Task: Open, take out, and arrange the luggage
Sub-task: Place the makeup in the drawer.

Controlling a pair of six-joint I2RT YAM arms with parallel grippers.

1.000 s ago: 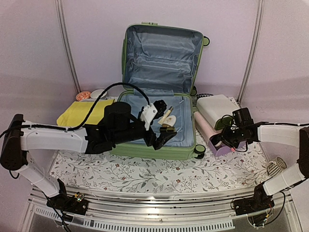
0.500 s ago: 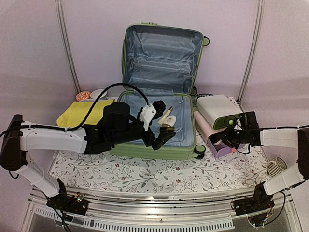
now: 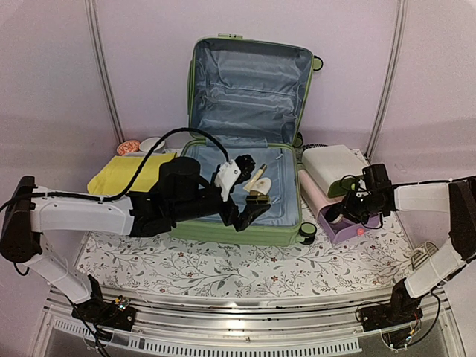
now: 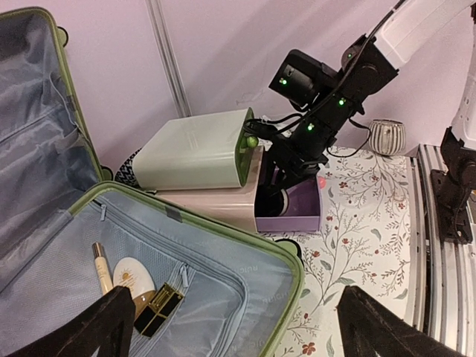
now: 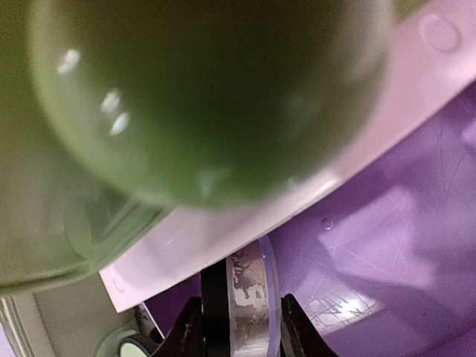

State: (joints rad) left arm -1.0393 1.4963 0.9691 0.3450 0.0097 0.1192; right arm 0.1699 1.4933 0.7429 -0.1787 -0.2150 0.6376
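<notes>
Left gripper (image 3: 251, 214) hangs over the open luggage (image 3: 223, 229), fingers wide apart. Right gripper (image 3: 343, 211) sits in the purple box (image 3: 348, 231) — fingers clamped on a clear, black-lidded jar.

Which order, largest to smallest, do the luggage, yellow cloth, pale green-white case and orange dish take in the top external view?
1. luggage, by far.
2 and 3. yellow cloth and pale green-white case: they look alike and the cloth is partly hidden, so unranked.
4. orange dish, smallest.

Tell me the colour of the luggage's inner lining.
Grey-blue lining, inside the light-green luggage; clearest in the top external view.
</notes>
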